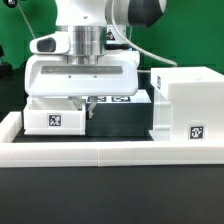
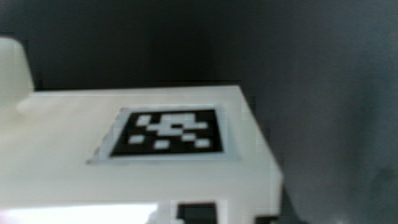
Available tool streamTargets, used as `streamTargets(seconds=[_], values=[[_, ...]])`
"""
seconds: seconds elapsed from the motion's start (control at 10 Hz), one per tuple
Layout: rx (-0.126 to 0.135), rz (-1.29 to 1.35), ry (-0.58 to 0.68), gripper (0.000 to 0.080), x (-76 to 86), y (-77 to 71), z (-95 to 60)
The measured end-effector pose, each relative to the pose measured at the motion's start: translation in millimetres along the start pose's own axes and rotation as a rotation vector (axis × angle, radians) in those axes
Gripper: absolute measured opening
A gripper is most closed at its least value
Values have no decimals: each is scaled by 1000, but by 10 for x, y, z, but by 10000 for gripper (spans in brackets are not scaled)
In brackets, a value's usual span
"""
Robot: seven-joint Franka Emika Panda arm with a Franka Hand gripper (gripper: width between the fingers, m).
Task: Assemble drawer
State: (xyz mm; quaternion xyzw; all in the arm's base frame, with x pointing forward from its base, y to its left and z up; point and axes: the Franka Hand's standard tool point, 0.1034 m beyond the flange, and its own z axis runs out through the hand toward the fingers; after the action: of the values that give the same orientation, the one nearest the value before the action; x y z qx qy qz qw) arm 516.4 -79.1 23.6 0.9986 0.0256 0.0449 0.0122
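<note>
A small white tray (image 1: 52, 116) with a black-and-white tag sits at the exterior view's left, behind the low front wall. My gripper (image 1: 88, 104) reaches down at the tray's right edge, its fingers close together astride the tray's wall and shut on it. In the wrist view the tray's tagged face (image 2: 173, 132) takes up the lower left of the picture, with a dark fingertip (image 2: 196, 211) at its near rim. The tall white box (image 1: 190, 100) with a small tag stands at the exterior view's right, apart from the tray. A second tray and the knobs are out of view.
A low white wall (image 1: 100, 152) borders the black table in front. The marker board (image 1: 122, 98) lies behind the gripper. A white cable hangs behind the arm. Dark table (image 2: 329, 110) shows beside the tray.
</note>
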Motion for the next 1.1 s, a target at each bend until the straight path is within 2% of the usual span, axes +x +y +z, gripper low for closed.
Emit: streamTargets(seconds=[0.1,0.3,0.5,0.7,1.1], values=[[3,-1,4,41,22,-4,-41],[-1,-44,-1,41,0,10,-3],[-5,-218,-5,42,-28,40,10],[-10,-417,-8,42,0,4,3],[-18,-673,-18,42,-4,39,6]])
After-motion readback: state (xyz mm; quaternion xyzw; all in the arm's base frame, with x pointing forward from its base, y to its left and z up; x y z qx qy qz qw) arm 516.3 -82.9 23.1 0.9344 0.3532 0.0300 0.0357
